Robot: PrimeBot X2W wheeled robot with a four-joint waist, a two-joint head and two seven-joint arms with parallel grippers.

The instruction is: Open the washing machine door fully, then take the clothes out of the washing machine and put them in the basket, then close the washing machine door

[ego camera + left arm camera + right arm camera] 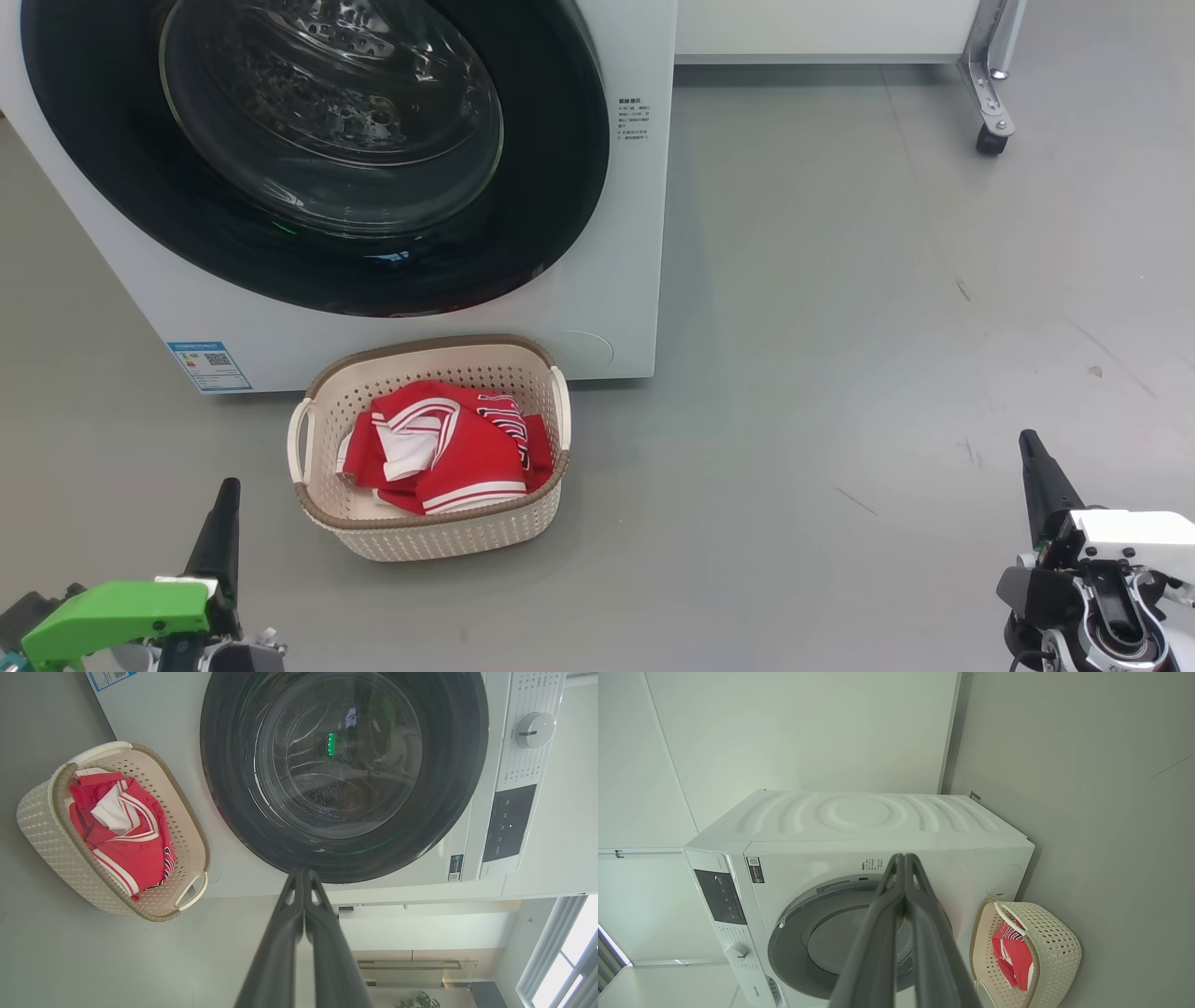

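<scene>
At 7 o'clock the left jaws and at 4 o'clock the right jaws are both closed, empty. Beyond, the basket holds the red clothes, just before the washing machine at 12 o'clock, its door shut.

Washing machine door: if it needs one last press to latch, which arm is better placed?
Left, probably. The left gripper, shut, points at the washing machine door; the right gripper, also shut, hangs over the floor, well off to the side.
</scene>
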